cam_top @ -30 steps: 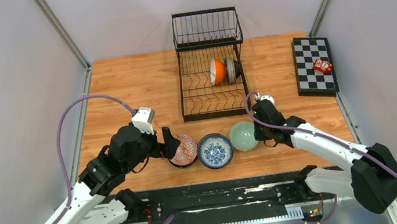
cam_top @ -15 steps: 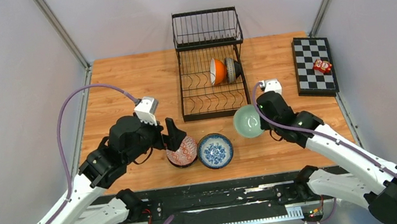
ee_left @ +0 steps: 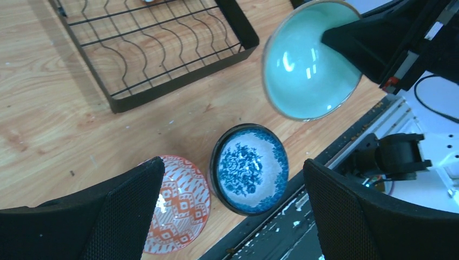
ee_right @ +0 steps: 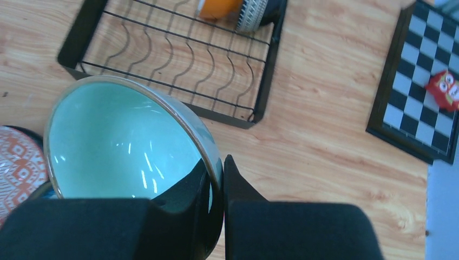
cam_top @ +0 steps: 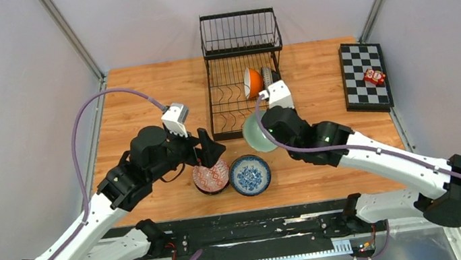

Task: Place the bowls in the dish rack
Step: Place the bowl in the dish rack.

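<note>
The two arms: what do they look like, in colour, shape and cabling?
Both the left arm and the right arm have white links between bulky black joints. A purple cable runs along each. A small white camera block sits at each wrist. The fingers are black, broad and wedge-shaped, with a fine mesh-like texture on the pads.

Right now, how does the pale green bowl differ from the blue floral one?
The pale green bowl hangs tilted, rim pinched in the right claw; the blue floral bowl sits upright on the table. The green is plain inside, the blue patterned. Both are round.
</note>
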`<state>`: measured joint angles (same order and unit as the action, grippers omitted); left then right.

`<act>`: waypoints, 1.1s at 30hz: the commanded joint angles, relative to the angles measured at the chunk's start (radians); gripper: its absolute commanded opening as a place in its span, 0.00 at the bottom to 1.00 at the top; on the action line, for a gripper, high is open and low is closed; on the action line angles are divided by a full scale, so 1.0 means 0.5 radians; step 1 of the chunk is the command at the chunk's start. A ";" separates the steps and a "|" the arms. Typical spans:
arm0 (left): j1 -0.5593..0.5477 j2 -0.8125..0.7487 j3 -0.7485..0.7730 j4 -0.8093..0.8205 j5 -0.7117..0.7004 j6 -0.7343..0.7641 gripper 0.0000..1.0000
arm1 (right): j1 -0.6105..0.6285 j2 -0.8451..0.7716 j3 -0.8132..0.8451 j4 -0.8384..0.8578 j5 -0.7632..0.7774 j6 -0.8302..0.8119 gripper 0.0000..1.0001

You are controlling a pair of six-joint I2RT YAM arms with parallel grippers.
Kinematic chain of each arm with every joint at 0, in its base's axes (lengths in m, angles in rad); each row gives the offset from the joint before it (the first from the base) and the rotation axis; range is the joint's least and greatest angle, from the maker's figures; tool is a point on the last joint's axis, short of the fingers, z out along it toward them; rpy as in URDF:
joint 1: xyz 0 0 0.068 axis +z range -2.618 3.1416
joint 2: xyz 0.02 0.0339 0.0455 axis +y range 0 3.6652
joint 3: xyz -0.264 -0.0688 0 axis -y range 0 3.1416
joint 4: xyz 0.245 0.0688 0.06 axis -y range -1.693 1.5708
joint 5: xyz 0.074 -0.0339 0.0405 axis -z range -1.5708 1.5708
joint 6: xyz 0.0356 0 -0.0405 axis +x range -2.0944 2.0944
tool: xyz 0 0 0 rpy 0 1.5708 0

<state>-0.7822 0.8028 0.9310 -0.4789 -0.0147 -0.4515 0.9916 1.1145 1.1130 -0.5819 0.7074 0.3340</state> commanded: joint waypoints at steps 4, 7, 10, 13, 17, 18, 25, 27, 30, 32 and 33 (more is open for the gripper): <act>-0.008 0.076 -0.017 0.180 0.088 -0.116 1.00 | 0.302 0.169 0.306 0.059 0.284 -0.079 0.03; -0.007 0.105 -0.040 0.205 0.039 -0.151 0.99 | 0.378 0.227 0.368 0.059 0.363 -0.087 0.03; -0.012 0.137 -0.055 0.225 0.034 -0.185 0.99 | 0.427 0.265 0.409 0.062 0.388 -0.088 0.03; -0.034 0.153 -0.091 0.286 -0.013 -0.214 0.97 | 0.460 0.292 0.443 0.068 0.395 -0.080 0.03; -0.062 0.173 -0.140 0.394 -0.045 -0.229 0.94 | 0.496 0.332 0.493 0.081 0.377 -0.101 0.03; -0.066 0.171 -0.159 0.427 -0.055 -0.233 0.93 | 0.504 0.342 0.508 0.081 0.363 -0.101 0.03; -0.068 0.153 -0.290 0.661 -0.119 -0.273 0.78 | 0.538 0.395 0.547 0.127 0.318 -0.089 0.03; -0.068 0.153 -0.313 0.699 -0.115 -0.293 0.73 | 0.541 0.400 0.548 0.139 0.324 -0.082 0.03; -0.068 0.119 -0.365 0.783 -0.122 -0.324 0.68 | 0.551 0.409 0.548 0.153 0.327 -0.073 0.03; -0.068 0.100 -0.402 0.832 -0.123 -0.350 0.62 | 0.555 0.415 0.547 0.162 0.336 -0.065 0.03; -0.068 0.097 -0.416 0.856 -0.117 -0.362 0.59 | 0.558 0.418 0.549 0.165 0.339 -0.063 0.03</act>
<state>-0.8093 0.8757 0.7521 -0.1444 -0.0586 -0.6022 1.2491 1.3258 1.3437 -0.5568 0.8410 0.2909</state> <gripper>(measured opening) 0.632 0.098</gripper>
